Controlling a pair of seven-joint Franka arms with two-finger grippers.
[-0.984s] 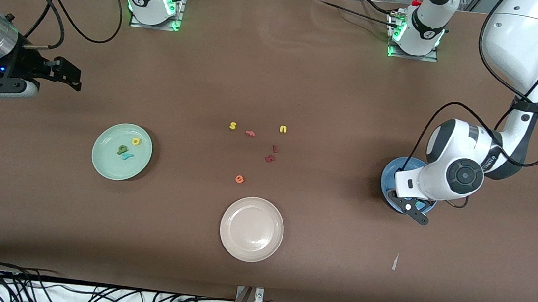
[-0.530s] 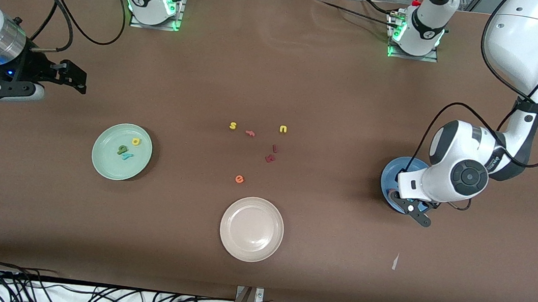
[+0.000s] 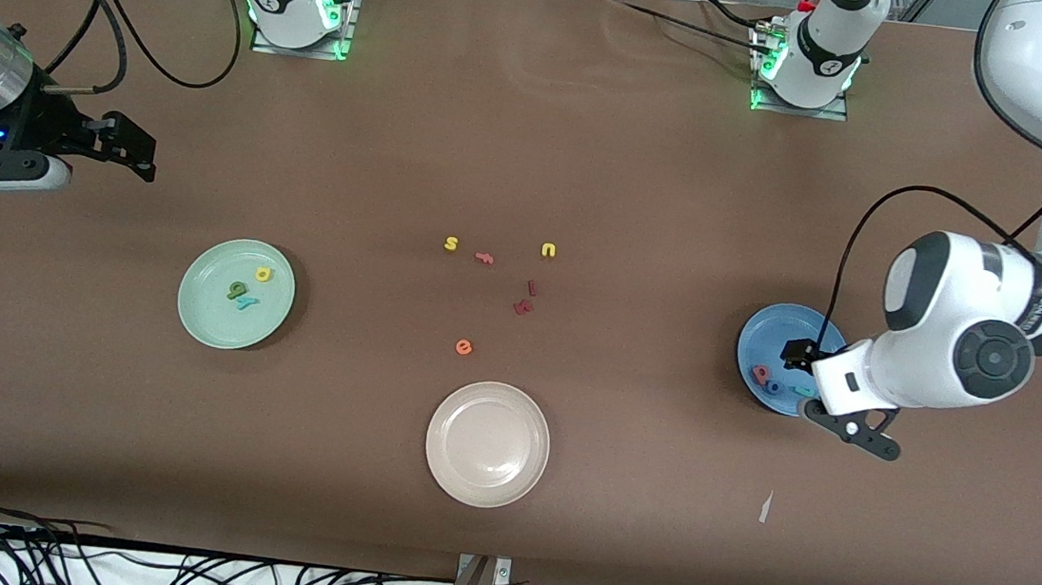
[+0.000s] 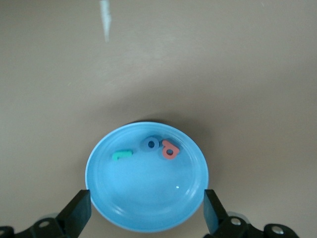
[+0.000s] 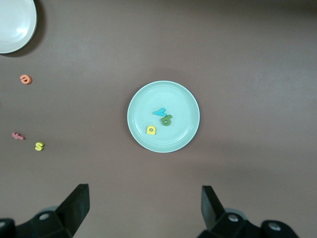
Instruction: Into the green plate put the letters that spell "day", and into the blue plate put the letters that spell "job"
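Left wrist view: left pincer (image 4: 145,215) wide open, empty, over blue plate (image 4: 104,183); right pincer (image 5: 145,208) open, empty.

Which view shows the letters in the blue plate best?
The left wrist view: the pink b, blue o and teal j lie unobstructed in the blue plate. The front view shows them tiny; the right wrist view misses them.

Readable foam letters on the table (image 3: 645,199): yellow s (image 3: 451,244), yellow u (image 3: 548,250), orange e (image 3: 464,347)

Blue plate (image 4: 147,208) holding teal j (image 4: 122,155), blue o (image 4: 150,144), pink-red b (image 4: 169,149)
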